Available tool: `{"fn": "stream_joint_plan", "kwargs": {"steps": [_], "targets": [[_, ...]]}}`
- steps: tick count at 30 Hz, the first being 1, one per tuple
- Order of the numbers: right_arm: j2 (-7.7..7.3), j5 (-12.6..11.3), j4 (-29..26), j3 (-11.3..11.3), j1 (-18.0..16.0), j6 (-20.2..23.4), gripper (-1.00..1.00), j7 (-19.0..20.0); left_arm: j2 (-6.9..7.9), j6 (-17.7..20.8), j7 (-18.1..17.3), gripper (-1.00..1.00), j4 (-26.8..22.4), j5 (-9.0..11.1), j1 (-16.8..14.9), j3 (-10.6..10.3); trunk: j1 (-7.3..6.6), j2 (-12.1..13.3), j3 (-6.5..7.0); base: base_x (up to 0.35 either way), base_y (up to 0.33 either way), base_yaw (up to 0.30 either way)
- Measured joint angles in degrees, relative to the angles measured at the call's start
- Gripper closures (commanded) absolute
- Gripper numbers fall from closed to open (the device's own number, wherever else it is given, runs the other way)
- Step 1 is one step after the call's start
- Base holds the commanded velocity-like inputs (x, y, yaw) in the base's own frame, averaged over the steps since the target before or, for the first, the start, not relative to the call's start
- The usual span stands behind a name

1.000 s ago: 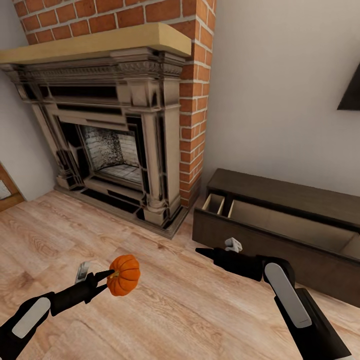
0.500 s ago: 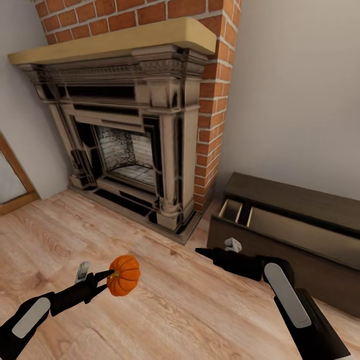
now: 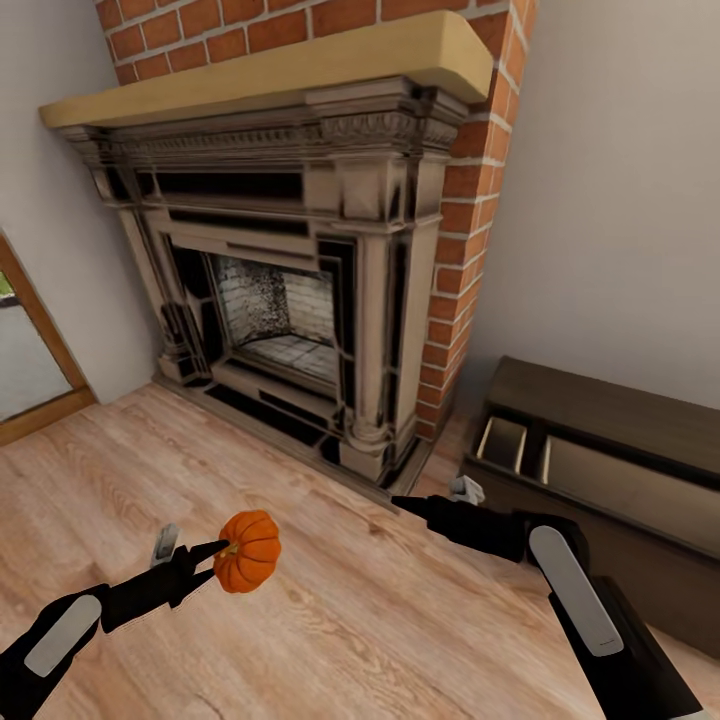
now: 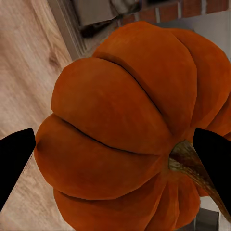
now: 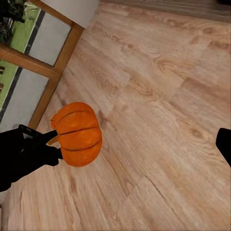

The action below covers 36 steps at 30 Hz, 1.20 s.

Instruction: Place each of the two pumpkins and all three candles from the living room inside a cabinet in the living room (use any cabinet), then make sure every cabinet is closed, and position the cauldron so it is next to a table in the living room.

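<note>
ribbed orange pumpkin in left gripper, wood-grain floor

A big fireplace stands against the back wall, its carved grey surround framing a dark firebox lined with pale brick. A light wooden mantel caps it, and a red brick chimney rises behind and down its side. Plain grey wall runs off beside the brick. Warm plank floor spreads across the foreground. At the far edge, a wood-framed glass door shows grass and paving outside.
</note>
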Motion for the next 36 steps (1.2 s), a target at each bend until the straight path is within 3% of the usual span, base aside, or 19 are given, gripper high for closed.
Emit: {"fn": "stream_joint_plan", "kwargs": {"steps": [7, 26, 31, 34, 36], "targets": [[0.19, 0.1, 0.0, 0.0, 0.0, 0.0, -1.0, -0.1, 0.01, 0.0, 0.0, 1.0, 0.0, 0.0, 0.0, 0.0, 0.01, 0.0, 0.14, 0.199, 0.154, 0.221], [0.21, 0.7, 0.0, 0.1, 0.0, 0.0, -1.0, -0.2, 0.43, -0.1, 0.0, 1.0, 0.0, -0.1, 0.0, 0.2, 0.02, 0.0, 0.18, 0.027, 0.053, 0.268], [0.21, 0.8, 0.1, 0.1, 0.0, 0.0, -1.0, -0.5, 2.98, -0.2, -0.2, 1.0, 2.3, 0.1, 0.0, 0.4, 0.03, 0.0, 0.18, 0.01, 0.015, 0.269], [0.21, 0.9, 0.1, 0.1, 0.0, 0.0, -1.0, -1.1, 5.2, 0.1, -0.3, 1.0, 3.9, 3.5, 0.0, 1.9, 0.03, 0.0, 0.18, 0.001, 0.001, 0.269], [0.21, 1.0, 0.1, 0.2, 0.0, 0.0, -1.0, -1.3, 6.53, 0.0, -0.3, 1.0, 4.2, 3.8, 0.0, 2.0, 0.03, 0.0, 0.18, 0.0, 0.0, 0.269]]}}
